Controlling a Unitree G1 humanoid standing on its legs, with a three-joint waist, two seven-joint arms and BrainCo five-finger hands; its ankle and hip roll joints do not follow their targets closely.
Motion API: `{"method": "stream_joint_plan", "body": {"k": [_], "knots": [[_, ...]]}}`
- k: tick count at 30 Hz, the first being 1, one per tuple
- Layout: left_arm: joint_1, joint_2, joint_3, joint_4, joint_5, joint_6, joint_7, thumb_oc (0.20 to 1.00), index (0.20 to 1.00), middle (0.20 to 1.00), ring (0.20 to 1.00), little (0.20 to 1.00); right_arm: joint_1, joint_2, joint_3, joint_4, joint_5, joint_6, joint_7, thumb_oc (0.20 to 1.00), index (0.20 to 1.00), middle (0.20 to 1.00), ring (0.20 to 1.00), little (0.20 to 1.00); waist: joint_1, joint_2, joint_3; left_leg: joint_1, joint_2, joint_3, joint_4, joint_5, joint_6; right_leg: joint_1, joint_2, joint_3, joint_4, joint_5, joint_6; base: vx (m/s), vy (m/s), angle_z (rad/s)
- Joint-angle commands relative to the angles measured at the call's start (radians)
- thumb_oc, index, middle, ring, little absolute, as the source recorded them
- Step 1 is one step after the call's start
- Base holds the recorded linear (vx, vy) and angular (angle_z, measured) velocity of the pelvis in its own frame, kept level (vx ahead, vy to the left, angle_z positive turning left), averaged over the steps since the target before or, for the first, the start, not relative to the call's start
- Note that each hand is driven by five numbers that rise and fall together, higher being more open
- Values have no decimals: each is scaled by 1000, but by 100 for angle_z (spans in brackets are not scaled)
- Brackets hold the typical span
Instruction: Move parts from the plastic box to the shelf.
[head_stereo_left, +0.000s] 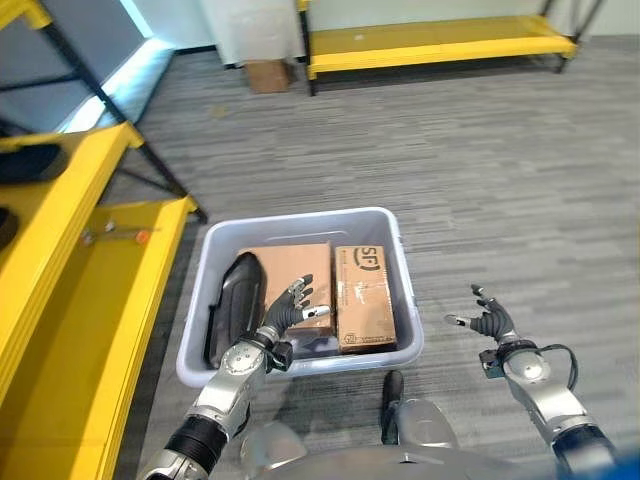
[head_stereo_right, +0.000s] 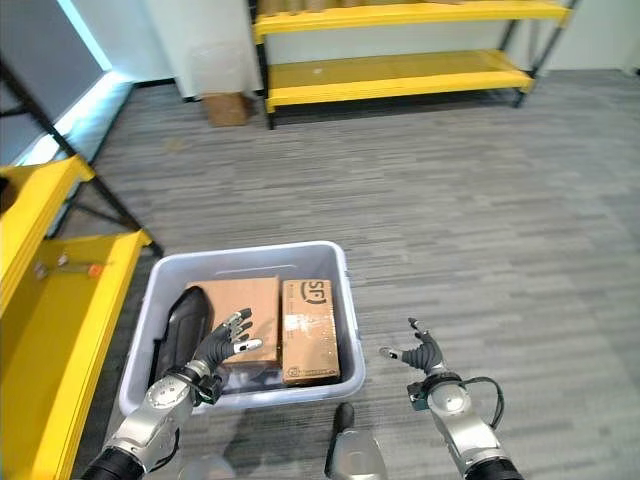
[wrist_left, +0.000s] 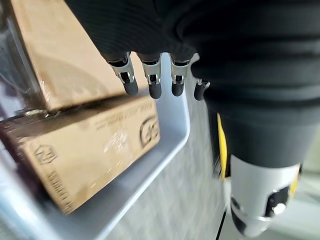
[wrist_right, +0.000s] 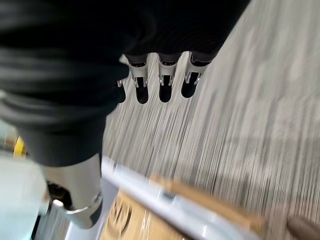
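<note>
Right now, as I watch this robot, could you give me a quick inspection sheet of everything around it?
Surface: grey striped carpet floor; the box stands on it.
Job's things: pale grey plastic box holding a wide brown cardboard carton, a narrow printed brown cardboard carton beside it, and a black moulded plastic part along the box's left wall. Yellow metal shelf to the robot's left.
Clutter: small brown cardboard box on the floor far off.
Hands: left hand open, over the wide carton inside the box; right hand open, over bare floor right of the box.
Cables: nothing seen.
Surroundings: second yellow shelf rack across the room.
</note>
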Motion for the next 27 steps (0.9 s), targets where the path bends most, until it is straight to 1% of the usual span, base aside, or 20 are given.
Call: {"method": "stream_joint_plan", "body": {"k": [1, 2, 3, 4, 6, 7, 9, 10, 12, 14, 15, 16, 19, 20, 21, 23, 25, 26, 27], "knots": [[86, 76, 32, -115, 6, -35, 10, 1000, 1000, 1000, 1000, 1000, 31, 26, 2, -71, -86, -25, -38, 1000, 1000, 1000, 1000, 1000, 15, 7, -28, 25, -116, 164, -148, 98, 76, 135, -16, -18, 84, -113, 44, 34, 268, 11], [80, 79, 29, -115, 13, -23, 29, 1000, 1000, 1000, 1000, 1000, 34, 24, -1, -68, -138, -29, -61, 1000, 1000, 1000, 1000, 1000, 10, 5, -26, 31, -124, 174, -157, 81, 81, 137, -23, -16, 80, -105, 53, 22, 201, 13], [68, 84, 22, -100, 18, -14, 66, 1000, 1000, 1000, 1000, 1000, 35, 26, -1, -61, -115, -21, -69, 1000, 1000, 1000, 1000, 1000, 4, -3, -22, 45, -143, 189, -176, 49, 91, 136, -38, -13, 75, -87, 73, 22, 251, 9], [64, 85, 18, -89, 24, -15, 85, 1000, 1000, 1000, 1000, 1000, 37, 33, 0, -61, -94, -9, -73, 1000, 1000, 1000, 1000, 1000, 3, -7, -19, 52, -152, 196, -188, 42, 97, 136, -45, -14, 71, -77, 84, 2, 189, -2], [58, 85, 16, -77, 51, -22, 139, 1000, 1000, 1000, 1000, 1000, 39, 50, 2, -60, -93, -15, -88, 1000, 1000, 1000, 1000, 1000, 8, -16, -10, 53, -155, 200, -194, 39, 101, 136, -55, -15, 59, -62, 99, -52, 79, 25], [33, 85, 21, -65, 58, -19, 243, 1000, 1000, 1000, 1000, 1000, 34, 70, 15, -79, -96, -22, -88, 1000, 1000, 1000, 1000, 1000, 20, -35, 9, 40, -153, 203, -194, 36, 104, 129, -65, -20, 47, -48, 116, -84, 44, 24], [22, 84, 26, -65, 60, -18, 266, 1000, 1000, 1000, 1000, 1000, 31, 76, 21, -94, -100, -18, -93, 1000, 1000, 1000, 1000, 1000, 27, -42, 18, 32, -151, 203, -194, 37, 103, 125, -68, -25, 44, -45, 122, -85, 14, 14], [10, 83, 33, -69, 72, 2, 284, 1000, 1000, 1000, 1000, 1000, 24, 79, 28, -110, -93, -6, -97, 1000, 1000, 1000, 1000, 1000, 37, -50, 29, 15, -147, 199, -190, 41, 100, 117, -71, -30, 44, -44, 126, -75, -8, 14], [-3, 80, 35, -65, 80, 0, 307, 1000, 1000, 1000, 1000, 1000, 13, 80, 33, -111, -85, -2, -103, 1000, 1000, 1000, 1000, 1000, 43, -55, 38, -1, -142, 195, -186, 46, 96, 109, -71, -34, 46, -45, 127, -83, -17, 10], [-36, 76, 39, -61, 91, -9, 388, 1000, 1000, 1000, 1000, 1000, -16, 82, 51, -101, -76, -15, -118, 1000, 1000, 1000, 1000, 1000, 57, -64, 58, -36, -132, 188, -175, 52, 89, 92, -70, -41, 49, -48, 127, -130, -51, 9], [-53, 76, 42, -62, 99, -5, 440, 1000, 1000, 1000, 1000, 1000, -31, 82, 57, -98, -73, -17, -125, 1000, 1000, 1000, 1000, 1000, 62, -67, 69, -53, -127, 184, -168, 54, 85, 85, -68, -44, 51, -50, 126, -109, -74, 7], [-63, 76, 43, -62, 111, -3, 470, 1000, 1000, 1000, 1000, 1000, -40, 82, 61, -96, -74, -17, -126, 1000, 1000, 1000, 1000, 1000, 65, -69, 75, -63, -124, 181, -162, 54, 83, 80, -66, -45, 52, -52, 125, -85, -68, 11], [-103, 74, 40, -46, 143, 25, 481, 1000, 1000, 1000, 1000, 1000, -79, 83, 83, -87, -60, -16, -142, 1000, 1000, 1000, 1000, 1000, 74, -84, 100, -106, -106, 173, -125, 55, 74, 59, -54, -46, 63, -57, 116, -93, -106, 6], [-121, 69, 29, -35, 181, 42, 507, 1000, 1000, 1000, 1000, 1000, -96, 84, 93, -79, -50, -20, -150, 1000, 1000, 1000, 1000, 1000, 77, -92, 112, -125, -97, 171, -109, 56, 69, 50, -47, -48, 67, -59, 111, -90, -116, -2], [-130, 67, 21, -28, 193, 47, 521, 1000, 1000, 1000, 1000, 1000, -105, 84, 99, -77, -48, -23, -153, 1000, 1000, 1000, 1000, 1000, 77, -97, 119, -133, -92, 171, -102, 57, 66, 46, -43, -49, 69, -61, 108, -84, -118, 0], [-163, 51, -3, 8, 236, 48, 604, 1000, 1000, 1000, 1000, 1000, -132, 83, 118, -67, -54, -32, -163, 1000, 1000, 1000, 1000, 1000, 76, -111, 139, -163, -78, 173, -82, 60, 58, 28, -29, -48, 72, -65, 100, -73, -105, -3], [-194, 42, -15, 40, 222, 43, 655, 1000, 1000, 1000, 1000, 1000, -145, 80, 134, -62, -51, -35, -167, 1000, 1000, 1000, 1000, 1000, 71, -121, 150, -181, -70, 176, -71, 60, 54, 14, -18, -46, 73, -66, 95, -77, -96, -19], [-252, 29, -24, 95, 246, 55, 724, 1000, 1000, 1000, 1000, 1000, -161, 78, 151, -55, -28, -43, -168, 1000, 1000, 1000, 1000, 1000, 59, -141, 171, -218, -54, 179, -40, 60, 46, -15, -2, -38, 79, -65, 86, -118, -125, -19], [-291, 7, -26, 150, 215, 62, 765, 1000, 1000, 1000, 1000, 1000, -171, 76, 157, -50, -17, -48, -171, 1000, 1000, 1000, 1000, 1000, 50, -154, 190, -245, -41, 181, -9, 54, 42, -37, 5, -34, 92, -66, 84, -117, -120, -21]]}}
